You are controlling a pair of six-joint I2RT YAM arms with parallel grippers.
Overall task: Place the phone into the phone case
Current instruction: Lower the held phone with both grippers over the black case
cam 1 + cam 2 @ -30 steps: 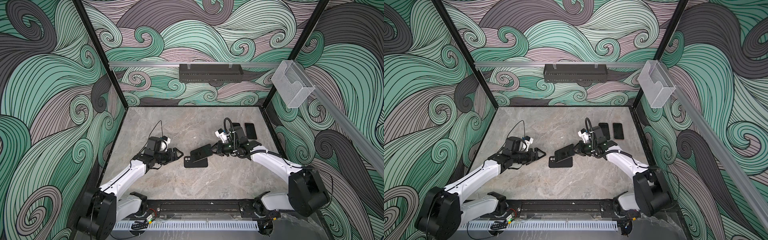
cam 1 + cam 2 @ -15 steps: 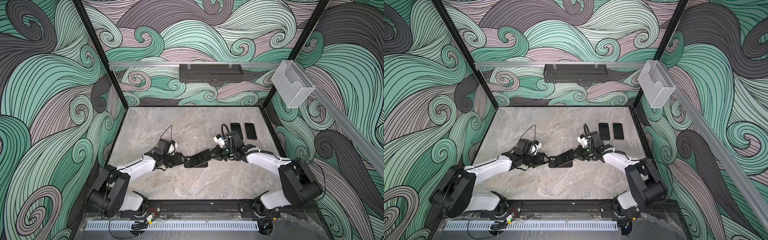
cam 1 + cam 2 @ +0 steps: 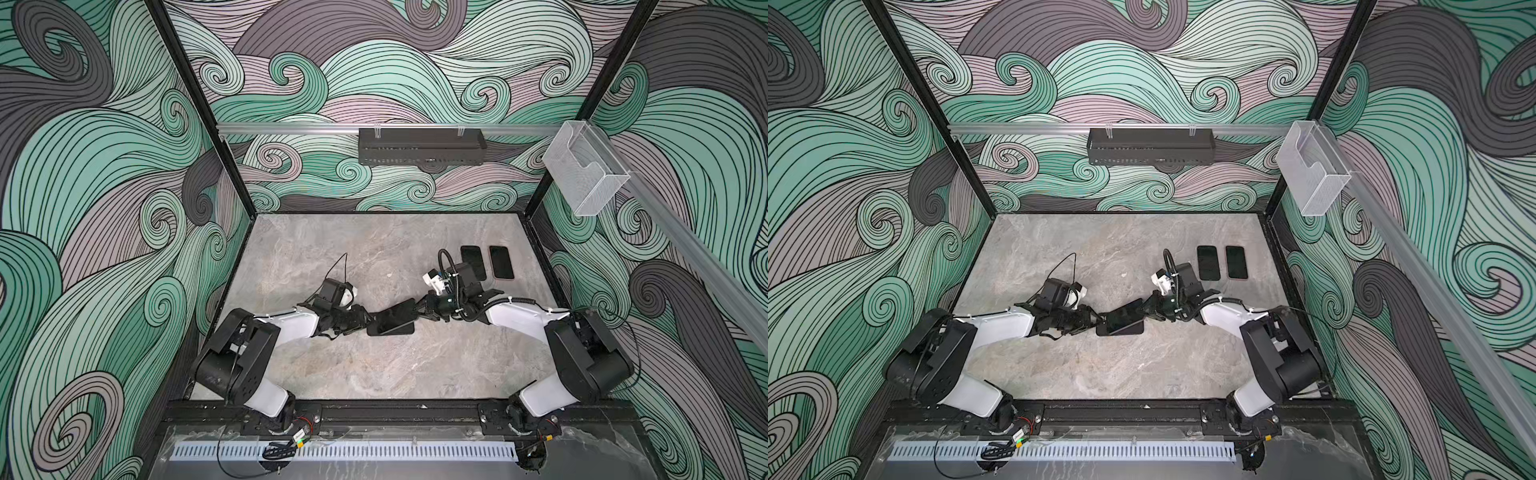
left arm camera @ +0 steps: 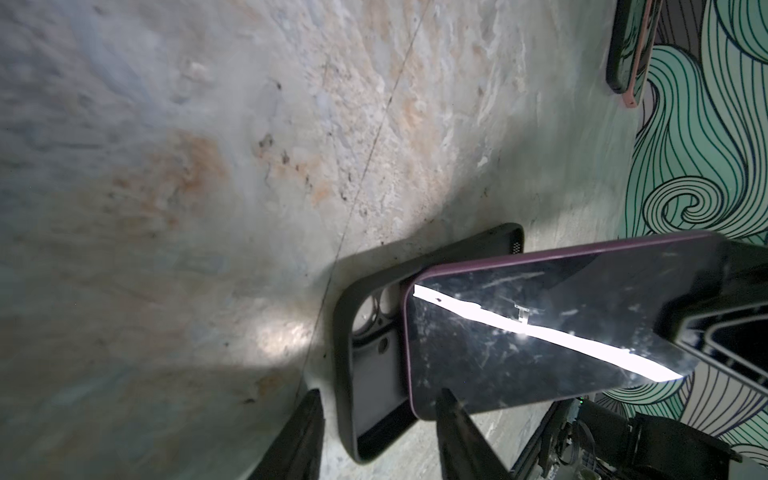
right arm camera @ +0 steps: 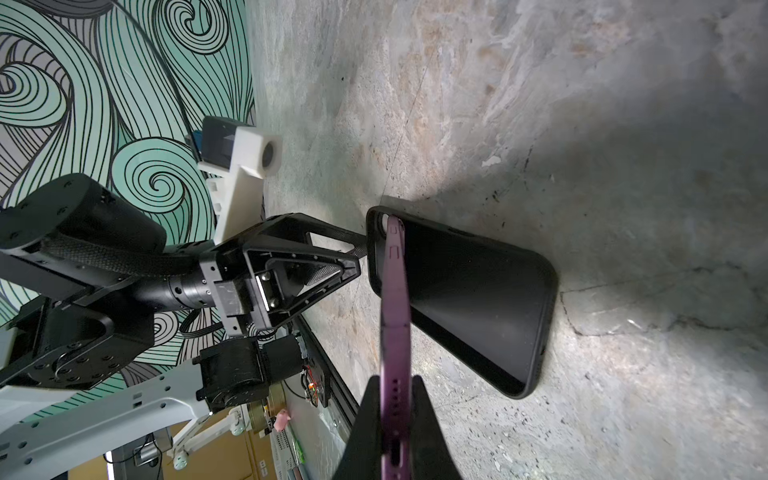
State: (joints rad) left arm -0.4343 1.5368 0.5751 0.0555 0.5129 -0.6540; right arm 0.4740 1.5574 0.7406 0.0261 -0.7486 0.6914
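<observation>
A black phone case (image 3: 405,329) (image 3: 1133,330) lies open side up mid-table. My right gripper (image 3: 419,309) (image 5: 395,415) is shut on one end of the phone (image 3: 395,318) (image 5: 395,311), purple-edged with a black screen. The phone slopes down to the left, and its low end sits over the camera-hole end of the case (image 4: 374,374) (image 5: 478,299). My left gripper (image 3: 365,322) (image 4: 380,419) is open, its two fingers straddling that end of the case with a gap on the outer side. One finger overlaps the corner of the phone (image 4: 540,332).
Two more dark phones (image 3: 473,268) (image 3: 500,268) lie side by side at the back right, just behind the right wrist. A black tray (image 3: 422,145) hangs on the back wall and a clear holder (image 3: 586,174) on the right rail.
My left gripper has come right up to the case and its jaws have narrowed around the case's end. The right gripper has lowered the phone, which now slopes flatter over the case.
</observation>
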